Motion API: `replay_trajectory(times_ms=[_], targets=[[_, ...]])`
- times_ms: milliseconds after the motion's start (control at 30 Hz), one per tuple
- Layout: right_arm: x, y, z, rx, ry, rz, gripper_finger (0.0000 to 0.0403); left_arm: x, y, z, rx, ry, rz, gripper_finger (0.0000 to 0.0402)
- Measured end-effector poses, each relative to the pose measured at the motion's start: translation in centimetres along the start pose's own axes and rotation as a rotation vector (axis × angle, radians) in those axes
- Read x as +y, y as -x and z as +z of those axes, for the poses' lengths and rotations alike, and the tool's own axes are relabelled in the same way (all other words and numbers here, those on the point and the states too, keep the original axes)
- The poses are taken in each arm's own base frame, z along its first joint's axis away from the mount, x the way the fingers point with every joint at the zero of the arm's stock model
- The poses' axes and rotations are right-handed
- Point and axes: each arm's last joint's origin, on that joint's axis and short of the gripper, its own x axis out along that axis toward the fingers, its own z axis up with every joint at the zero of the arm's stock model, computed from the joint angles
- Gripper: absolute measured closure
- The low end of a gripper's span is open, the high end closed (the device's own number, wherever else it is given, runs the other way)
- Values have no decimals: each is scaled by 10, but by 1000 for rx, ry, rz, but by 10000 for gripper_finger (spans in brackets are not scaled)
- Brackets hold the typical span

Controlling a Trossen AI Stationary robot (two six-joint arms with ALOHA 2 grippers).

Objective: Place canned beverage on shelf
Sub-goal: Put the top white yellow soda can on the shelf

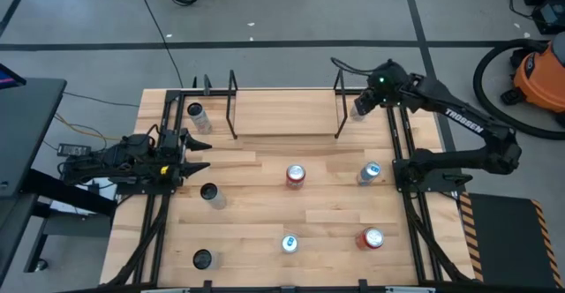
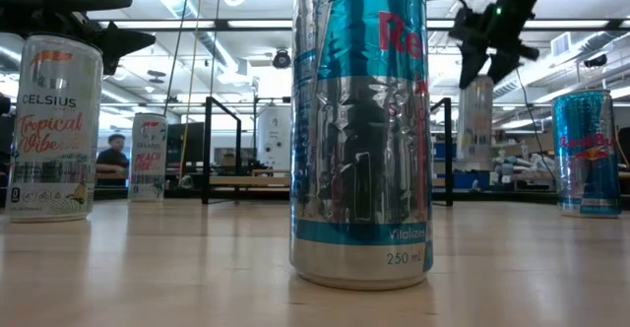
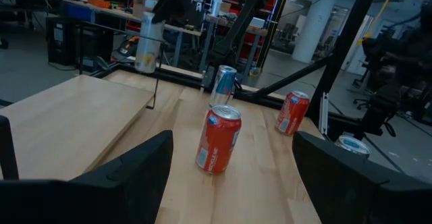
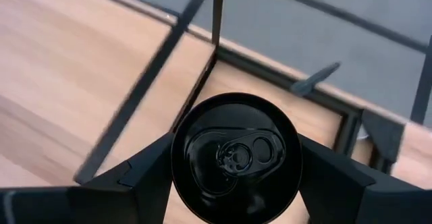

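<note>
Canned beverage (image 1: 360, 103) up in the right gripper (image 1: 362, 105), clamped between both fingers, hanging just outside the right end frame of the shelf (image 1: 284, 115) at about one o'clock on the table in the high view. Left gripper (image 1: 196, 153) waits at nine o'clock, fingers spread, nothing in them. Red can (image 1: 295, 176) sits mid-table, a blue can (image 1: 370, 173) beside it at three o'clock. Low view: a big blue-and-silver can (image 2: 360, 130) fills the front, the held can (image 2: 476, 105) dangles off the board beyond it, by the shelf's right upright. Left wrist view: spread fingers frame the red can (image 3: 218, 139). Right wrist view: black can top (image 4: 236, 158) gripped on both sides, shelf frame below.
</note>
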Motion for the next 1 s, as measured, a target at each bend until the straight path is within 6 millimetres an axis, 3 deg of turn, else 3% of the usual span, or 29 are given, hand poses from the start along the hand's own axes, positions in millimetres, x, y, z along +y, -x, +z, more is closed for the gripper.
replay_trajectory(times_ms=[333,533,667,1000], targets=[[-3,55,37,-208,-13,26,135,0,0,0,0,0,0,92],[-2,69,52,-343,-22,71,135,0,0,0,0,0,0,92],[3,65,62,-391,-21,108,135,0,0,0,0,0,0,92],[32,20,90,-345,41,183,135,0,0,0,0,0,0,92]])
